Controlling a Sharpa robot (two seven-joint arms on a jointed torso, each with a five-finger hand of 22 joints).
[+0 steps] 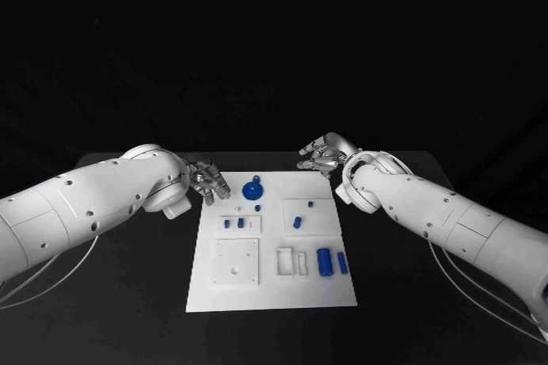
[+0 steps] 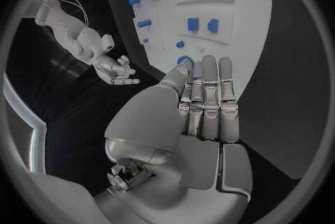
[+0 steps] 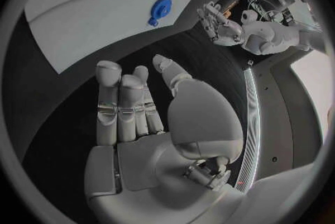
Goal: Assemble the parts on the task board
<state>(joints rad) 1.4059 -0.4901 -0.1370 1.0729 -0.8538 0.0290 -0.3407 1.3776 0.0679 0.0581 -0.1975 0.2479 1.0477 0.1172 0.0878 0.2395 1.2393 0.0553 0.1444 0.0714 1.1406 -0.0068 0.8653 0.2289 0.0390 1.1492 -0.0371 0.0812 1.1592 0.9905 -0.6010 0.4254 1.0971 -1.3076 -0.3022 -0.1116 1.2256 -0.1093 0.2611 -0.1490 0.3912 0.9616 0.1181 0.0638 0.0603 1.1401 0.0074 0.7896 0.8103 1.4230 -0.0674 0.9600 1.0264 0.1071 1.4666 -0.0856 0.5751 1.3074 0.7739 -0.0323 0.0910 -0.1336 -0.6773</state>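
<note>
L hand (image 1: 207, 180), R hand (image 1: 325, 154): open, empty

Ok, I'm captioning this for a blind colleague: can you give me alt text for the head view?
A white task board lies mid-table with small blue parts on it, including a round blue part near its far edge. The left hand and right hand hover empty at its far corners.

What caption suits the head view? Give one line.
Both open hands, left hand and right hand, flank the white task board and its blue parts.
</note>
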